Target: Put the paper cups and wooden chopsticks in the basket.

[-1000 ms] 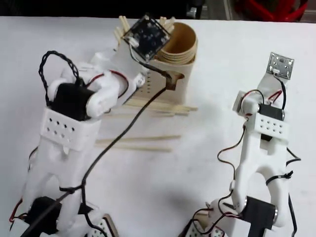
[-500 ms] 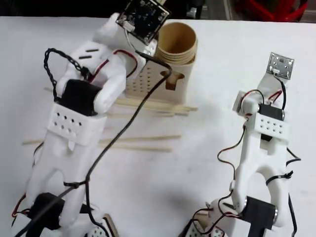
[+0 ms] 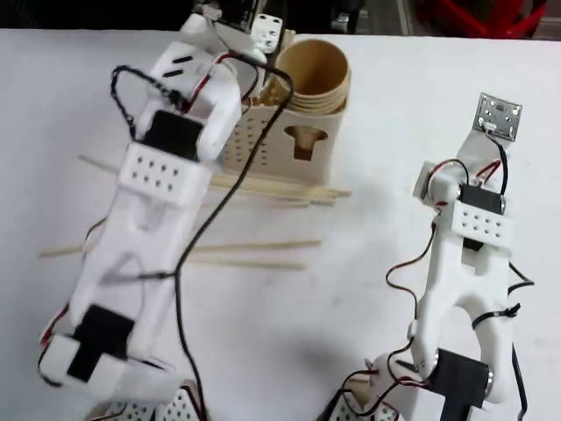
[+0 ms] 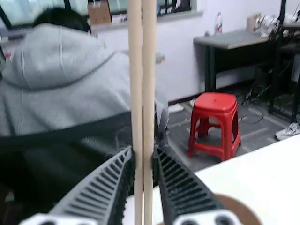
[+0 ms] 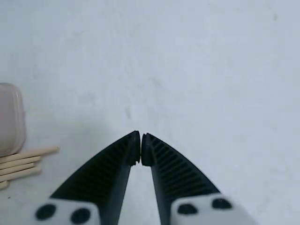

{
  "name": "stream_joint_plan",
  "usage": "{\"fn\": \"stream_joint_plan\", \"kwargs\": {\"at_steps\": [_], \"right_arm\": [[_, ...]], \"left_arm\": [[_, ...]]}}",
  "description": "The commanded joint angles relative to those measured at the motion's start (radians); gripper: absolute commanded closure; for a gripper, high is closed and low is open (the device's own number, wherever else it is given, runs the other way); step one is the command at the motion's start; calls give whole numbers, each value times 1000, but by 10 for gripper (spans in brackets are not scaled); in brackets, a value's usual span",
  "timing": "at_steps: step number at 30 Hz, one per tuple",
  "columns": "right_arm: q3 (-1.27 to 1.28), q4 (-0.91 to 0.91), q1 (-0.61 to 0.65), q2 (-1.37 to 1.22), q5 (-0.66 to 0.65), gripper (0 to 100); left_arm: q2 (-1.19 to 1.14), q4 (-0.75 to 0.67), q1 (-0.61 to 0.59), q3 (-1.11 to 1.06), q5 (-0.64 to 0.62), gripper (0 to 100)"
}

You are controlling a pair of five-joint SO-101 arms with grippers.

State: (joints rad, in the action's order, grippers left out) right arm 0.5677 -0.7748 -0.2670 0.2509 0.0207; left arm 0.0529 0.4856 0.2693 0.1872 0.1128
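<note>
Right gripper (image 5: pixel 140 146) hangs low over the bare table (image 5: pixel 197 61), its jaws pressed together with nothing between them. Its arm (image 3: pixel 465 254) is folded back on the right side of the table. On the left side, nearest the arm bases, two loose chopsticks (image 3: pixel 250 254) lie side by side on the table. A chopstick end (image 3: pixel 61 252) pokes out from under the left arm (image 3: pixel 149 219). Farther on, a bundle of chopsticks (image 3: pixel 289 189) lies flat just in front of the basket (image 3: pixel 285 145). Paper cups (image 3: pixel 316 74) stand stacked in the basket's right half. At the far edge of the table, by the basket's left part, the left gripper (image 4: pixel 143 157) is clamped on a pair of chopsticks (image 4: pixel 142 70). The pair stands upright, the two sticks side by side and touching.
</note>
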Motion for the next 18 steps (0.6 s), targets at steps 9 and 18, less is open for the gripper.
{"fn": "stream_joint_plan", "kwargs": {"at_steps": [9, 18], "right_arm": [[-11, 16, -5, 45, 2, 978], [-11, 16, -5, 45, 2, 978]], "left_arm": [[-84, 152, -85, 43, -25, 861], [-5, 557, -82, 206, 147, 851]]}}
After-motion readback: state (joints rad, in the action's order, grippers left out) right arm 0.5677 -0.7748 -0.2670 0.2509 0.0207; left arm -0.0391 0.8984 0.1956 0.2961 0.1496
